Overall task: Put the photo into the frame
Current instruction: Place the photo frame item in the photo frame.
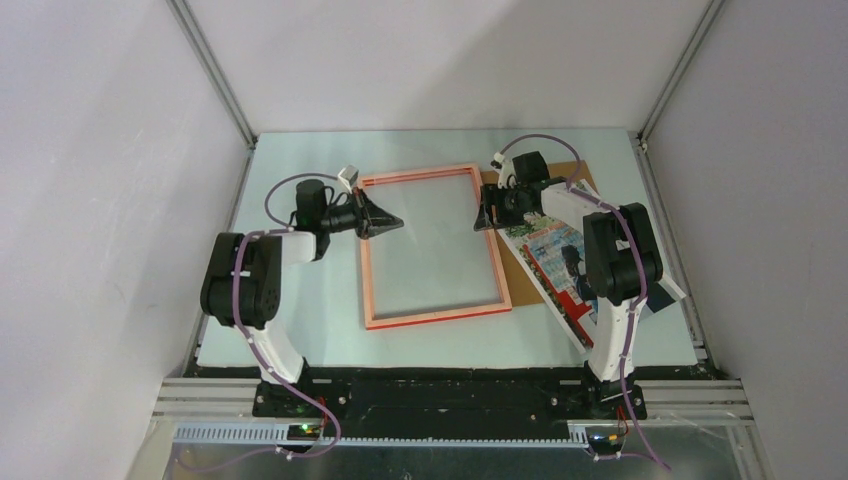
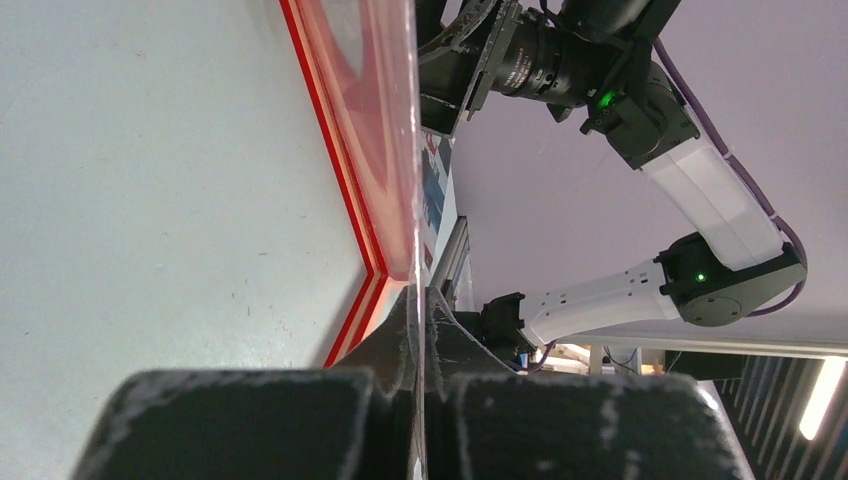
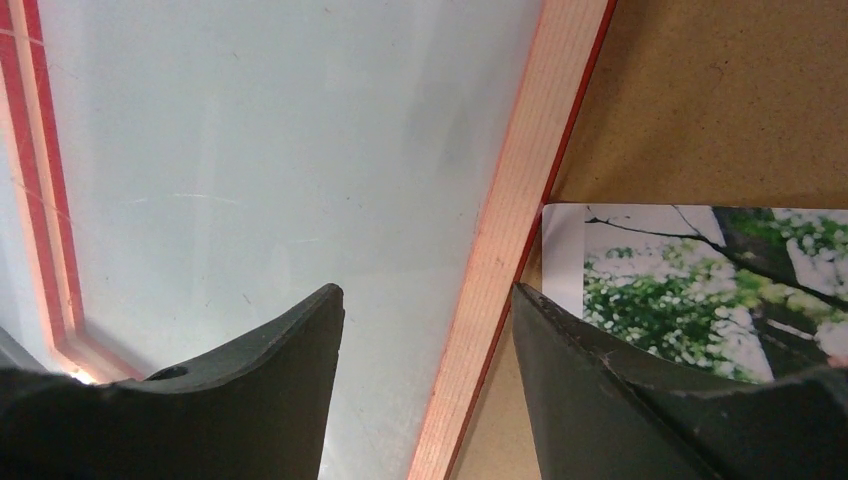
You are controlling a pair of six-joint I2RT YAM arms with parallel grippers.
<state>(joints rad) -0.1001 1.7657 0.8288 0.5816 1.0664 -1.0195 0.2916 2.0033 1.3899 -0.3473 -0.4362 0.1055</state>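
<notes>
The frame (image 1: 440, 315) lies in the middle of the table with its pale orange-pink back up. My left gripper (image 1: 393, 222) reaches over its left rail. In the left wrist view this gripper (image 2: 422, 300) is shut on the edge of a thin clear pane (image 2: 385, 120), beside the red frame edge (image 2: 335, 165). My right gripper (image 1: 487, 218) is open and hangs over the frame's right rail (image 3: 500, 240), with one finger on each side (image 3: 428, 300). The photo (image 1: 555, 250) lies face up on the brown backing board (image 1: 572, 172), right of the frame and partly under my right arm. Its corner shows in the right wrist view (image 3: 680, 270).
The backing board (image 3: 720, 100) lies partly under the frame's right rail and reaches towards the back right corner. White walls with metal posts close the table at the back and sides. Both arm bases stand at the near edge.
</notes>
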